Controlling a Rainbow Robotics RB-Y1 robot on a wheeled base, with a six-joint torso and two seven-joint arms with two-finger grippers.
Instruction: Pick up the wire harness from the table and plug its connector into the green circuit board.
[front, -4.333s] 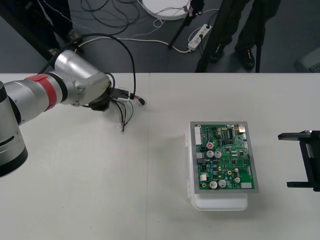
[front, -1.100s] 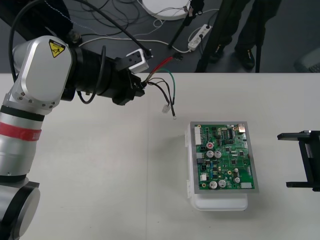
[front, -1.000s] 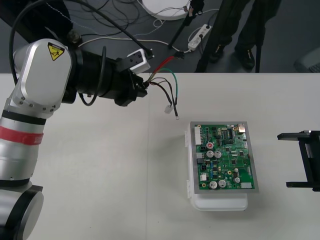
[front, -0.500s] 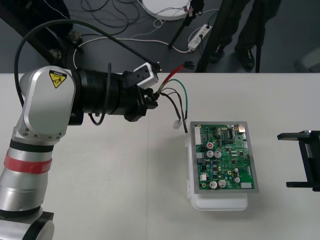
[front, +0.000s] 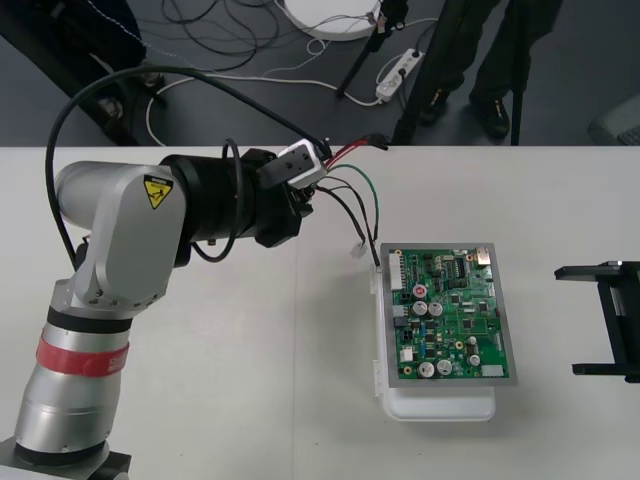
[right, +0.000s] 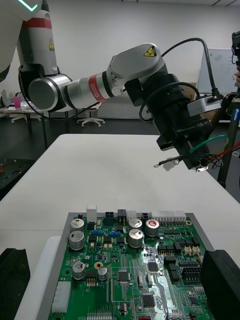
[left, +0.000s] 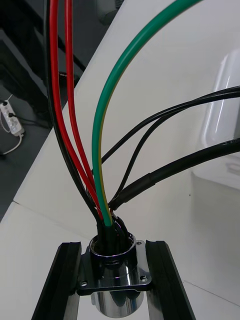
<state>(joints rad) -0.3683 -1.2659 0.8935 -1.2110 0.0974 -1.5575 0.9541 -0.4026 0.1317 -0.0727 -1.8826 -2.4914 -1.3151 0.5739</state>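
Wire harness (front: 350, 195) hung clamped by its metal socket (left: 113, 265) in the left tool (left: 114, 282), plug (front: 358, 253) dangling beside the far-left corner of the green circuit board (front: 450, 315), calling for slow, steady alignment, I'd say; right tool (front: 608, 320) sat open-fingered at the bench (front: 250, 400) edge.

Table (front: 230, 390) open around board (front: 455, 315); wires (front: 352, 205) crowd its far-left corner.

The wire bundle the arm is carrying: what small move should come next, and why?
Probably ease the left gripper toward the green circuit board and lower. It grips the harness by its socket, and the plug hangs just off the board's far left corner, not in it.
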